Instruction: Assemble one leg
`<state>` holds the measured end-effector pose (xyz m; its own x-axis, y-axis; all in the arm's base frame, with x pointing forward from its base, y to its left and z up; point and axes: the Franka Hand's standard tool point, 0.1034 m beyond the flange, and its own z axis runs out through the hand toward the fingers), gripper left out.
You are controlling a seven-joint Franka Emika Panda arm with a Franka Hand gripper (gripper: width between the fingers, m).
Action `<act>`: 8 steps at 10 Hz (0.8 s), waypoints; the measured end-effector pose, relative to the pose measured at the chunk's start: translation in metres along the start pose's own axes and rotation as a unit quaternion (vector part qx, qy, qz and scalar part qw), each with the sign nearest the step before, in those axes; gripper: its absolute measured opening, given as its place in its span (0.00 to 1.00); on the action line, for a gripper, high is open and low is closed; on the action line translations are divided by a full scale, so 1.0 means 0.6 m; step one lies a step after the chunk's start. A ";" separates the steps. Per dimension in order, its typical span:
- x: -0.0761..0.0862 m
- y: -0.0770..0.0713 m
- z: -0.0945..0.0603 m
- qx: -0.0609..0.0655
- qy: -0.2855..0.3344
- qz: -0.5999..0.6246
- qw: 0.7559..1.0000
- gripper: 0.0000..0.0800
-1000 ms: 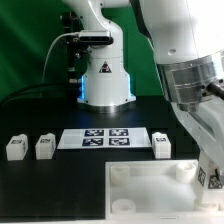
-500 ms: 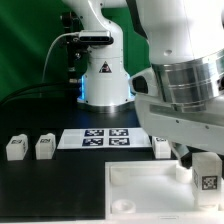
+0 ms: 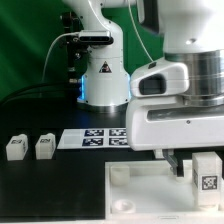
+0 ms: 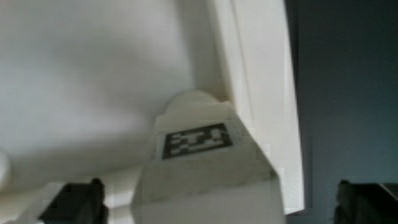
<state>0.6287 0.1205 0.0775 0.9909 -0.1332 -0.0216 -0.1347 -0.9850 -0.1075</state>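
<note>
A white leg [image 3: 207,172] with a fiducial tag stands upright at the right near corner of the large white square tabletop [image 3: 150,198]. My gripper [image 3: 203,166] hangs right over it. One dark finger [image 3: 180,165] shows left of the leg with a gap between them. In the wrist view the leg [image 4: 205,160] runs between the two dark fingertips [image 4: 75,200], with gaps on both sides. The gripper [image 4: 217,202] is open and straddles the leg. The tabletop's rim [image 4: 258,60] runs past the leg's far end.
Two more white legs [image 3: 15,147] [image 3: 44,146] lie at the exterior view's left on the black table. The marker board [image 3: 90,138] lies at mid-table, partly hidden by my arm. The robot's base [image 3: 100,85] stands behind it.
The arm's bulk has moved left. It now hides the leg that lay to the right of the marker board.
</note>
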 end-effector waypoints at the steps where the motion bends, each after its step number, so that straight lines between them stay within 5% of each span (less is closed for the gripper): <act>1: 0.001 -0.007 -0.002 -0.001 0.002 -0.005 1.000 0.65; 2: 0.001 -0.007 -0.001 0.000 0.001 -0.004 1.000 0.46; 4: 0.002 -0.001 0.000 -0.002 0.001 0.054 0.999 0.39; 6: 0.002 0.002 0.000 -0.002 0.001 0.139 0.990 0.38; 8: 0.001 0.001 0.003 0.007 -0.004 0.297 0.955 0.38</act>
<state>0.6291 0.1200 0.0759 0.7401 -0.6664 -0.0902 -0.6724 -0.7351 -0.0870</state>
